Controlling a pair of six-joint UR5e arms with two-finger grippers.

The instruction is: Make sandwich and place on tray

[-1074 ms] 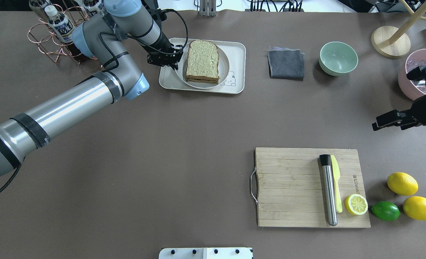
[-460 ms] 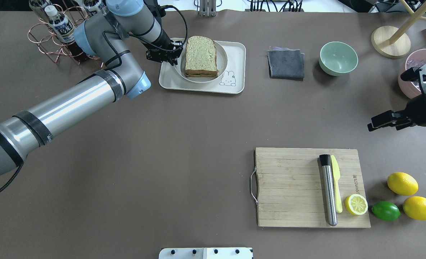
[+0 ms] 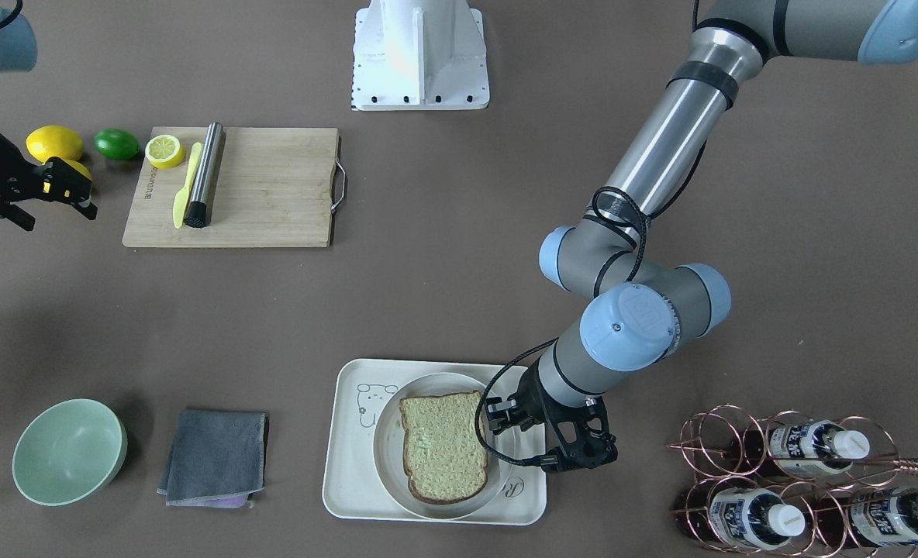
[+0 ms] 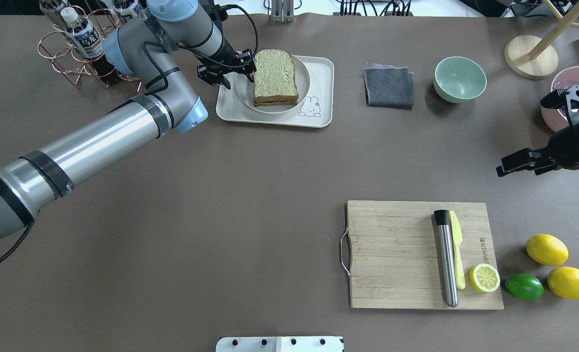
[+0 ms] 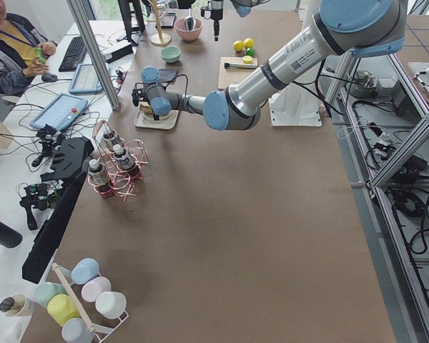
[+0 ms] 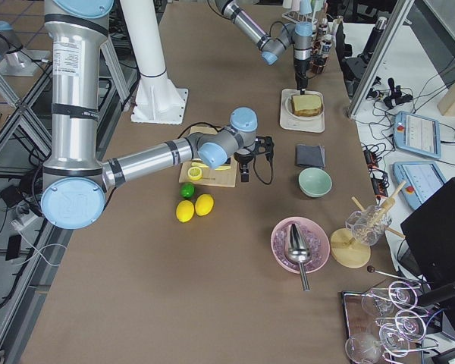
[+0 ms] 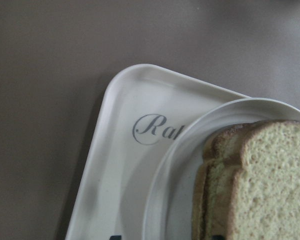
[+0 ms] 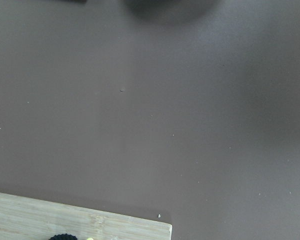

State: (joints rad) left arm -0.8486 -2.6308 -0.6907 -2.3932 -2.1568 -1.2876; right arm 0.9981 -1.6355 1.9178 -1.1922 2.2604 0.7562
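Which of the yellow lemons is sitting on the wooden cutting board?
The cut lemon half, face up at the wooden cutting board's corner beside the yellow plastic knife. The two whole lemons lie off it on the table.

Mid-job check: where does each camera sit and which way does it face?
Front-facing: opposite the robot, looking down; left arm reaching tray.
Overhead: above the table, looking down; both arms.
Exterior left: table's left end; left arm near.
Exterior right: right end; right arm near.
Left wrist: down on sandwich.
Right wrist: down on cutting board corner.
Front-facing and overhead share the sandwich.
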